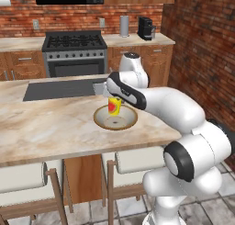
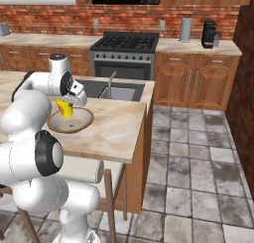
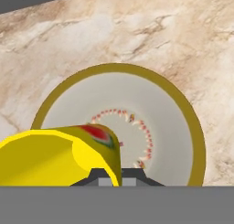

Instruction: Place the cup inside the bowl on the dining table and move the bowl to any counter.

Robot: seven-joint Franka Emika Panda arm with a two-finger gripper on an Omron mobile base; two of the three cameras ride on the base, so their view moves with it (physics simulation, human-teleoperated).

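Yellow cup [image 3: 59,154] fills your near view, watermelon mark up, tilted, clamped in the gripper [image 3: 109,175] above the bowl [image 3: 160,122] on the dining table [image 1: 50,123]. It sits off-centre, toward the bowl's rim, as far as the base views show. Release it tilted and it probably tips or rolls out over the brown rim.

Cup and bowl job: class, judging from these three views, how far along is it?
Done: the pincer is shut on the cup. In hand: the cup hangs tilted over the bowl, whether touching it I cannot tell. Left: release the cup inside, then carry the bowl from the dining table to a counter.
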